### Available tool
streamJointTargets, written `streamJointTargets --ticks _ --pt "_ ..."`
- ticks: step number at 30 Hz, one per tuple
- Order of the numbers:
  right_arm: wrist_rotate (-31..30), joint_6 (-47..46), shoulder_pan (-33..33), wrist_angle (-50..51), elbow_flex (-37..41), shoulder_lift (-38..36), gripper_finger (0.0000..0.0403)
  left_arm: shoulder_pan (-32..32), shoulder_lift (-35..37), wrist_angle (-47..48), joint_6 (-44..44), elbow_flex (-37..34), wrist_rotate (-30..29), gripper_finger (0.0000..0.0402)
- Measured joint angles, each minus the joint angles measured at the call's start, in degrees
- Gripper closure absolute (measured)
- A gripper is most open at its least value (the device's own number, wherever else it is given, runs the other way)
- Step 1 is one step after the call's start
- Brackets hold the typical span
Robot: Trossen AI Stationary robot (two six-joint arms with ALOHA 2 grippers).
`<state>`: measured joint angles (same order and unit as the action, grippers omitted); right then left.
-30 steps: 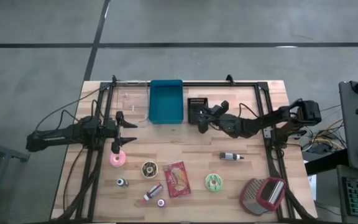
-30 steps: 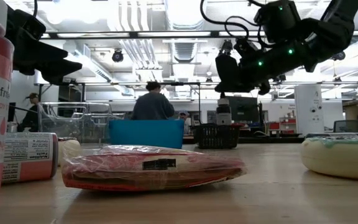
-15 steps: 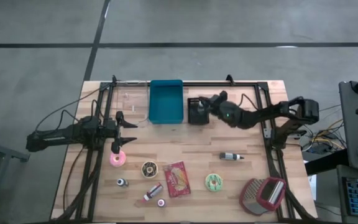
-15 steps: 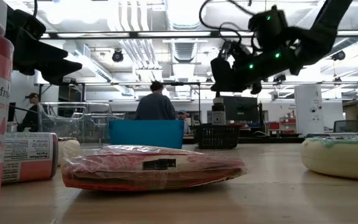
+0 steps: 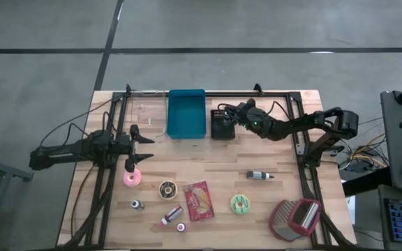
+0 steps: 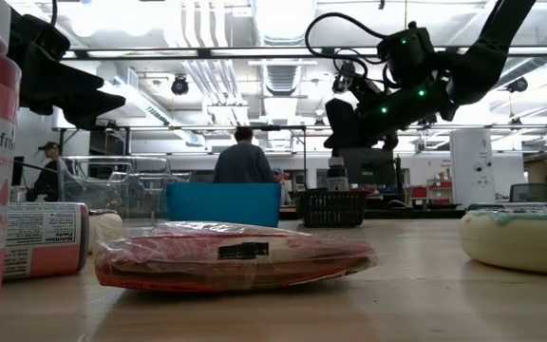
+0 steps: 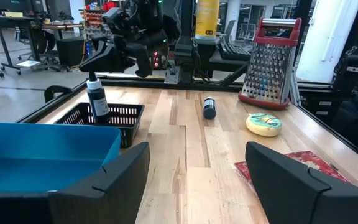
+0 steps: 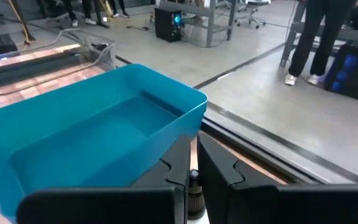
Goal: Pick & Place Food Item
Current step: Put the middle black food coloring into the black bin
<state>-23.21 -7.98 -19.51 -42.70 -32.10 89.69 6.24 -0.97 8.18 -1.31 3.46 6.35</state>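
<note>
My right gripper (image 5: 227, 116) hangs above the black mesh basket (image 5: 222, 127) at the table's far middle, shut on a small dark bottle (image 7: 96, 98) with a white label. The bottle hangs upright under the fingers, its lower end inside the basket's rim. Whether it touches the basket's floor, I cannot tell. The teal bin (image 5: 186, 113) stands just left of the basket. My left gripper (image 5: 137, 137) waits open over the table's left side, holding nothing. My right gripper pinches the bottle's narrow cap (image 8: 193, 177) between its two fingers. The fingers come nearly level from the table's right side, tipped slightly down. The bottle's body (image 6: 335, 175) hangs upright below them over the basket.
On the near half lie a pink donut (image 5: 131, 178), a brown donut (image 5: 167, 189), a red packet (image 5: 199, 201), a green-iced donut (image 5: 240, 204), a bottle on its side (image 5: 260, 175), small jars (image 5: 137, 204) and a red-handled grater (image 5: 295, 217). Black rails (image 5: 306, 174) run along both table sides.
My right gripper, still shut on the bottle, has swung toward the table's far edge and come over the black basket. The bottle has stayed upright below it.
</note>
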Motion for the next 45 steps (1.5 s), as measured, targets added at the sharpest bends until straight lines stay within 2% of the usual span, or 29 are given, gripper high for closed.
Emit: streamJointTargets --ticks 6,12,16,45 --pt "0.8 -1.2 0.1 -0.8 0.0 3.3 0.0385 0.0 0.0 0.0 0.0 0.0 0.0 0.0129" --pt "0.6 -0.8 0.1 -10.0 -0.1 8.7 0.0385 0.0 0.0 0.0 0.0 0.0 0.0 0.0129" --pt "0.6 -0.8 0.1 -12.4 -0.2 10.5 0.0385 0.0 0.0 0.0 0.0 0.0 0.0 0.0129" --pt "1.4 -1.3 0.5 -5.0 0.2 5.1 0.0377 0.0 0.0 0.0 0.0 0.0 0.0 0.0129"
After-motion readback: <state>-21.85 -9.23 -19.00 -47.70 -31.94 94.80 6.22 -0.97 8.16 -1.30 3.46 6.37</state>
